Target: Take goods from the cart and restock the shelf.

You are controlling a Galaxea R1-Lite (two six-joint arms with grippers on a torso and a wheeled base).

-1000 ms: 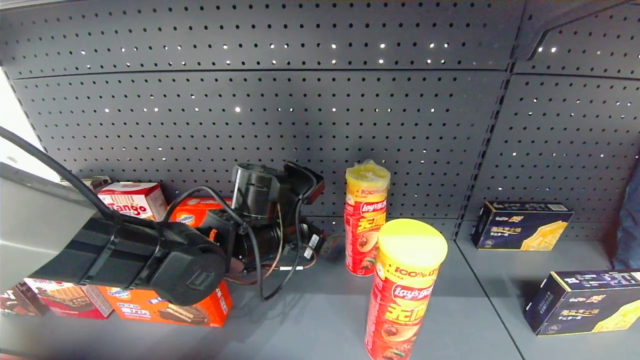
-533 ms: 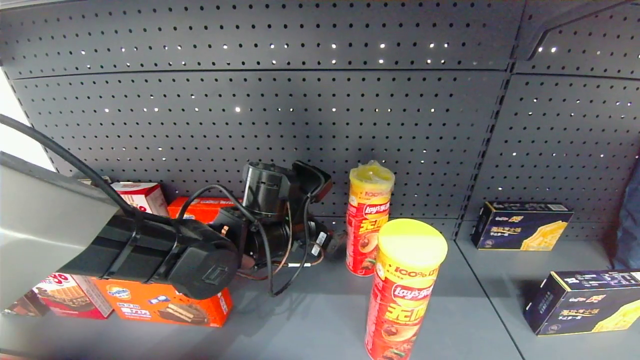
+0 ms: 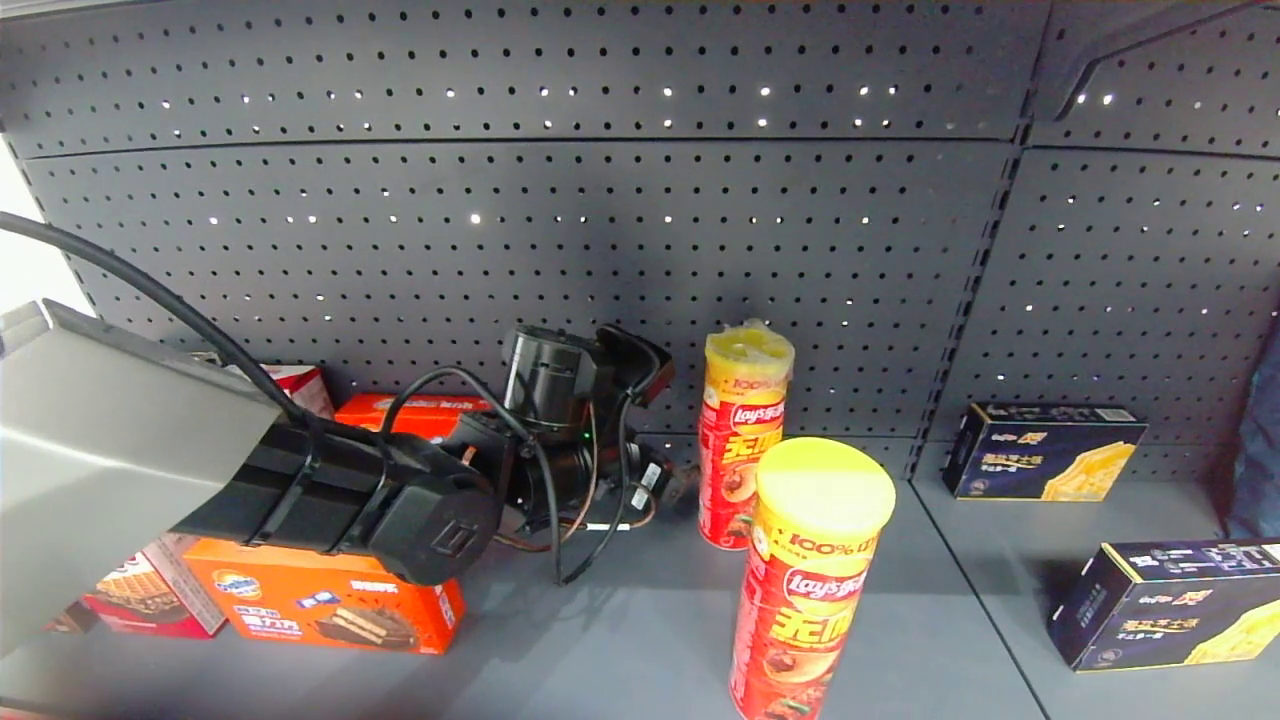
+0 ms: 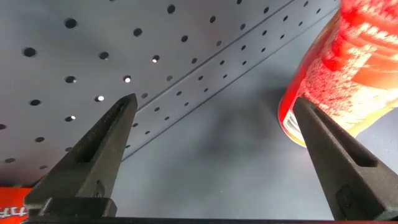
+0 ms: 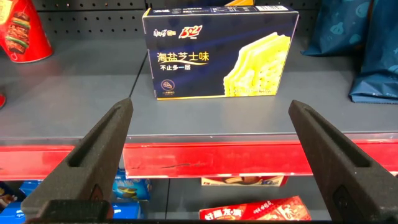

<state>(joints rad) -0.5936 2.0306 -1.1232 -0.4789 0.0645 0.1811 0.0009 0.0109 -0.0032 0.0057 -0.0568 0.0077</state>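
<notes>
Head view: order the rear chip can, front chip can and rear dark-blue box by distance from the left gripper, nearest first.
1. rear chip can, beside the left gripper.
2. front chip can, nearer the front.
3. rear dark-blue box, far right.

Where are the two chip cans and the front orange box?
rear chip can (image 3: 742, 445), head view, on its red label at mid-body.
front chip can (image 3: 824, 485), head view, on its yellow lid.
front orange box (image 3: 300, 605), head view, on its printed face.

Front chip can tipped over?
No, the front chip can stands upright on the shelf, yellow lid on top.
</notes>
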